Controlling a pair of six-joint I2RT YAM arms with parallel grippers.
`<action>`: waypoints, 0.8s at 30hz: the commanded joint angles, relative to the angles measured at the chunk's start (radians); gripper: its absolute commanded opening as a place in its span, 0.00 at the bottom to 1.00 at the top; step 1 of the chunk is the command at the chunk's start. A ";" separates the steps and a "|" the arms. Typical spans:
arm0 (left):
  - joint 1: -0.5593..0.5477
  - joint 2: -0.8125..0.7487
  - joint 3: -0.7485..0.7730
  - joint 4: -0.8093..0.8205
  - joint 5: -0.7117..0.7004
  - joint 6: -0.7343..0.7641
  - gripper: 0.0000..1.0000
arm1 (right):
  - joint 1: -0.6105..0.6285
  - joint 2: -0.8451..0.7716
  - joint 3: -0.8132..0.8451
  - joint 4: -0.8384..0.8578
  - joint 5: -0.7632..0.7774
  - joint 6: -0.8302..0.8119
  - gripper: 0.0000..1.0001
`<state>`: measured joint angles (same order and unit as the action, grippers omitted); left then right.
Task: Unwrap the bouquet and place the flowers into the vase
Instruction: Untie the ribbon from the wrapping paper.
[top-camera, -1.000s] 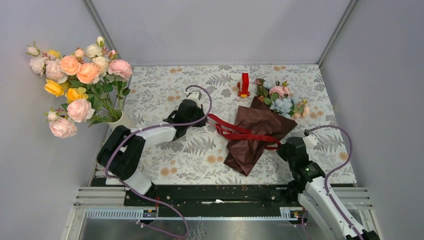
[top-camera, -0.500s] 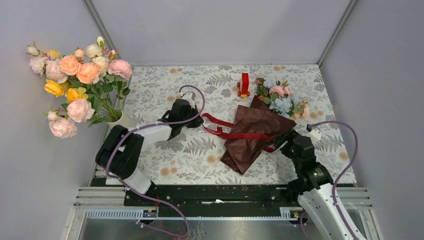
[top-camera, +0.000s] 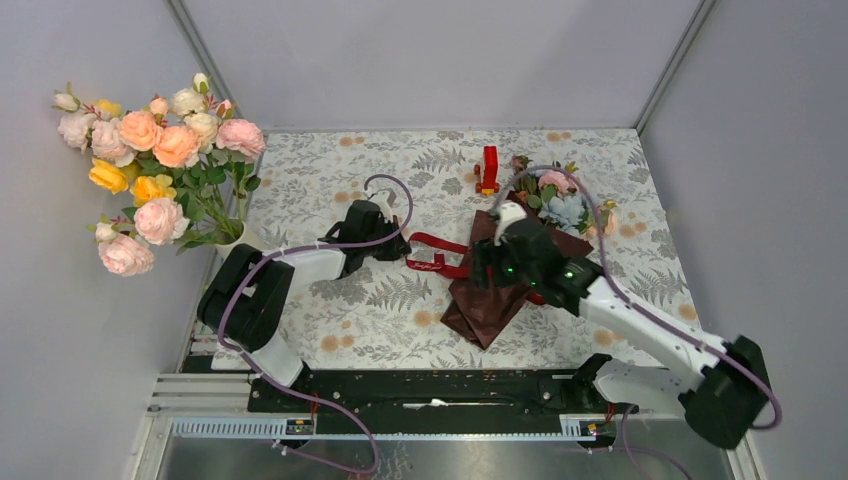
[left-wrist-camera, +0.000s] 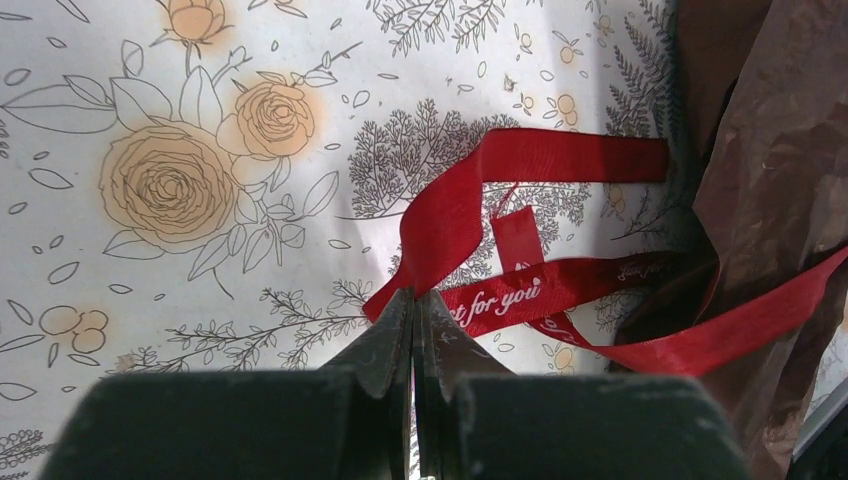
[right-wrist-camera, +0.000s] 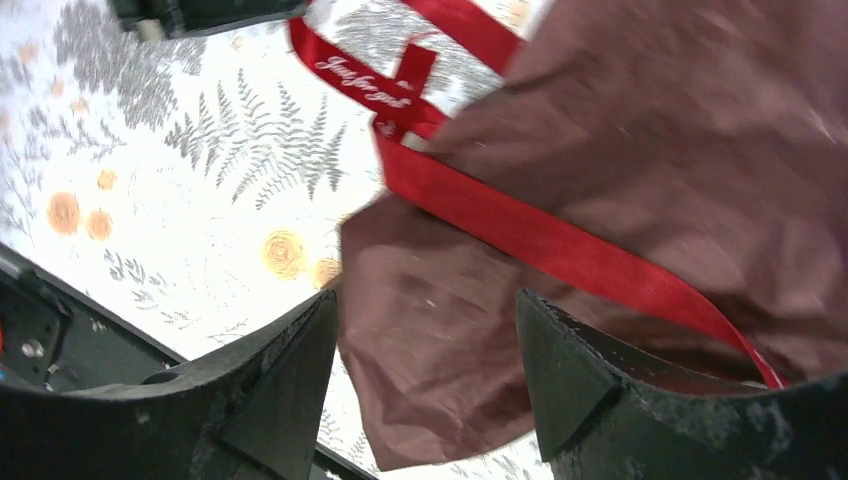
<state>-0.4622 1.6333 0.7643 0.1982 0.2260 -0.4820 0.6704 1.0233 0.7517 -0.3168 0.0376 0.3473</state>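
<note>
Grip, left side: the left gripper (left-wrist-camera: 413, 302) has its jaws pressed fully together on the glossy red satin ribbon (left-wrist-camera: 560, 157), pinching it at a bend. From the pinch the ribbon runs in slack loops to the right and onto the wrap. White printed lettering shows on one strand.

Grip, right side: the right gripper (right-wrist-camera: 425, 312) has its fingers spread wide and hangs over the lower part of the dark red crinkly wrapping paper (right-wrist-camera: 640, 130). Paper and one ribbon strand show in the gap. Nothing is clamped. Whether the pads touch the paper, cannot tell.

Position: the small bouquet (top-camera: 485, 305) lies flat on the floral-patterned tablecloth (top-camera: 330, 180), right of centre. The thin pale blue, pink and mauve flowers (top-camera: 563, 212) point toward the far right corner. A small red upright object (top-camera: 488, 168) stands near the blooms. The plain white vase (top-camera: 243, 241) sits at the far left edge, well apart from the bouquet, with a large bunch of peach, pink and yellow roses (top-camera: 160, 150) rising from it.

Progress, as judged: early. The ribbon looks loosened, but a strand still crosses the paper. The wrap still covers the stems, and no flower is out.

Left to do:
- pull the ribbon clear
- open the paper
- lift the stems and carry them across to the vase
</note>
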 joint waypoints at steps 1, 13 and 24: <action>0.008 0.004 0.029 0.034 0.041 0.005 0.00 | 0.161 0.177 0.144 0.053 0.113 -0.161 0.72; 0.024 0.003 0.015 0.056 0.053 -0.006 0.00 | 0.240 0.501 0.303 0.058 0.277 -0.241 0.74; 0.028 0.002 0.007 0.076 0.067 -0.025 0.00 | 0.239 0.637 0.342 0.038 0.320 -0.236 0.68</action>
<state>-0.4438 1.6386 0.7639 0.2127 0.2584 -0.4969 0.9031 1.6382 1.0431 -0.2726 0.3149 0.1120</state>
